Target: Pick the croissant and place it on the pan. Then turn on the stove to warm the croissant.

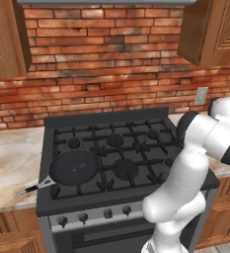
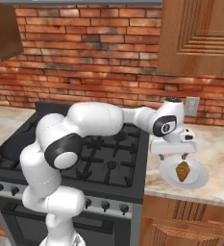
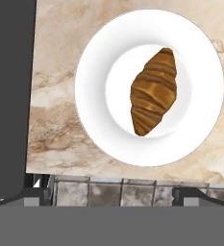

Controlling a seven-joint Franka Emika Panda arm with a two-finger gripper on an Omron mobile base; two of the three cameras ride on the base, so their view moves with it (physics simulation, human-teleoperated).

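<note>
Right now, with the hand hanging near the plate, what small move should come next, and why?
Probably move the hand right and forward, toward the wall, to get over the croissant while lowering it. The fingers stand wide open and hold nothing, and the croissant lies untouched on the white plate beside the stove, while the pan waits bare on a front burner.

Glossy, ridged golden-brown crust on the croissant [image 3: 154,92]. Under it, smooth white plate [image 3: 104,57], ceramic-looking, faint sheen. Polished veined marble for the counter [image 3: 56,120], beige and cream. Matt black top on the stove [image 1: 131,123], dull black iron-like grates, brushed grey metal front with dark knobs [image 1: 108,213]. Dark pan [image 1: 75,167] with a soft shine inside, silvery metal tip at the handle's end. Rough red brick wall [image 1: 111,59] with pale mortar. Warm panelled wood on the cabinets [image 2: 200,38]. Smooth glossy white shell on the arm [image 2: 92,120].
</note>
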